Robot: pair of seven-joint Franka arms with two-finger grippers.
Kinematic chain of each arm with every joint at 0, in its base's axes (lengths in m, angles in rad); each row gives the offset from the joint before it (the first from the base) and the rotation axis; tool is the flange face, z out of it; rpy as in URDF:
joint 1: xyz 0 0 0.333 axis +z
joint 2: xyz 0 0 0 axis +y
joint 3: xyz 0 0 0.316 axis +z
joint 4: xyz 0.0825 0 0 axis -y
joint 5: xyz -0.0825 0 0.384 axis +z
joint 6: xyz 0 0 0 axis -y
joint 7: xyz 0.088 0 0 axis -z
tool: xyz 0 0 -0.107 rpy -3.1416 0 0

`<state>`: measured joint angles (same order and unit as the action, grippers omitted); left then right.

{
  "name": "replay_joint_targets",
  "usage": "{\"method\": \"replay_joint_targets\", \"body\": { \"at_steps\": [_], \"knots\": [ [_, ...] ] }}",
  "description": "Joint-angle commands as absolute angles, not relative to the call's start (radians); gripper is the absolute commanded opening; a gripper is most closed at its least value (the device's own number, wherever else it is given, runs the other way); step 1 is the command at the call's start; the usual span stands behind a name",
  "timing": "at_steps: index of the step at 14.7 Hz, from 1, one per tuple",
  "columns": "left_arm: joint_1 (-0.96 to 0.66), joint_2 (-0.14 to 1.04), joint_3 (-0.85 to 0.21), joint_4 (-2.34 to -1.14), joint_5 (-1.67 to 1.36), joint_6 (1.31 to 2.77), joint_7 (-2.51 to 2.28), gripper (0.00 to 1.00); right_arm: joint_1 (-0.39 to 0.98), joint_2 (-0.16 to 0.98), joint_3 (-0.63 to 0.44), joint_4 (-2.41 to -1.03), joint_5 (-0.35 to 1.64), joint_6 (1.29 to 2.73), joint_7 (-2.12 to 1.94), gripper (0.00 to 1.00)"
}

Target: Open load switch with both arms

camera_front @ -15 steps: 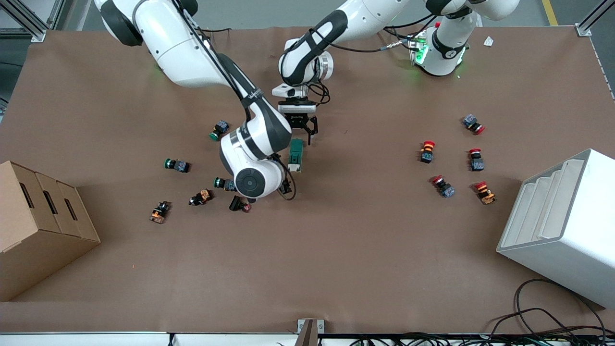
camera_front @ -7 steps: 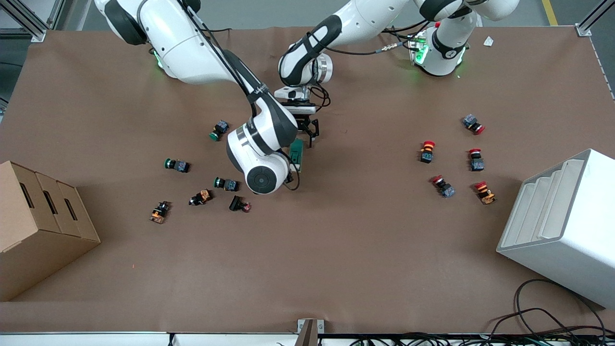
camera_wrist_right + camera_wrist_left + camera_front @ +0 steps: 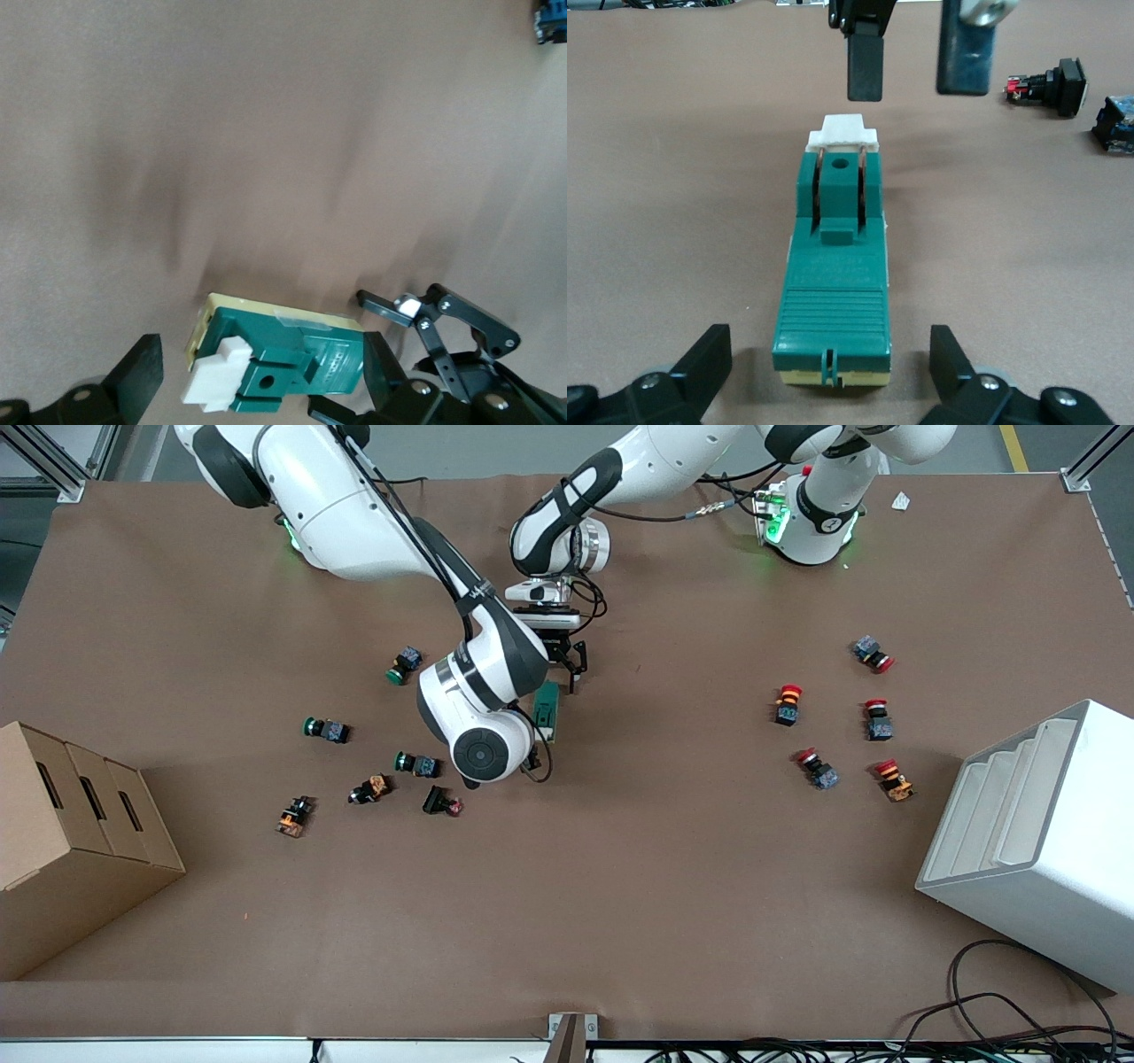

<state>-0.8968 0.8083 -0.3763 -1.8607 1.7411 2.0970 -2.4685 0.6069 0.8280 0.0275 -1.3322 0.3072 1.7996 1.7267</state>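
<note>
The left end effector (image 3: 824, 376) sat low at the plain end of the load switch (image 3: 835, 292), its two fingers (image 3: 700, 367) spread apart on either side of that end and not touching the green body. In the front view this end effector (image 3: 567, 664) hung just off the end of the switch (image 3: 547, 708) that lay farther from the camera. The right end effector (image 3: 261, 390) was at the white-tab end, fingers also apart; in the left wrist view its two dark fingers (image 3: 866, 66) hung just above the white tab (image 3: 842, 133) without gripping it. In the front view the right arm's wrist (image 3: 478, 731) covered that end effector and part of the switch.

The switch lay flat on the brown surface (image 3: 620, 886) near its middle, long axis running toward the camera, tab end nearer to it.

Toward the right arm's end of the surface lay several small push buttons: green-capped ones (image 3: 326, 729), (image 3: 404, 664) and (image 3: 416, 763), an orange-bodied one (image 3: 370, 789), another orange one (image 3: 293, 816), and a black one with red (image 3: 441, 803). A cardboard box (image 3: 71, 841) stood at that end. Toward the left arm's end lay red-capped buttons (image 3: 787, 704), (image 3: 877, 719), (image 3: 873, 654), (image 3: 816, 769), (image 3: 894, 779), with a white stepped bin (image 3: 1045, 841) beside them
</note>
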Motion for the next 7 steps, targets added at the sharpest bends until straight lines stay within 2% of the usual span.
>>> {"method": "replay_joint_targets", "body": {
  "at_steps": [1, 5, 7],
  "knots": [
    [-0.916, 0.851, -0.37, -1.847, 1.766, 2.114, -2.484, 0.99, 0.64, 0.861, 0.026, -1.325, 0.296, 1.818, 1.741, 1.0],
    [-0.917, 0.851, -0.37, -1.848, 1.779, 2.114, -2.482, 0.99, 0.663, 0.853, 0.029, -1.322, 0.304, 1.769, 1.787, 1.0],
    [-0.916, 0.851, -0.37, -1.848, 1.779, 2.114, -2.482, 0.99, 0.654, 0.841, 0.031, -1.313, 0.305, 1.697, 1.783, 1.0]
  ]
}}
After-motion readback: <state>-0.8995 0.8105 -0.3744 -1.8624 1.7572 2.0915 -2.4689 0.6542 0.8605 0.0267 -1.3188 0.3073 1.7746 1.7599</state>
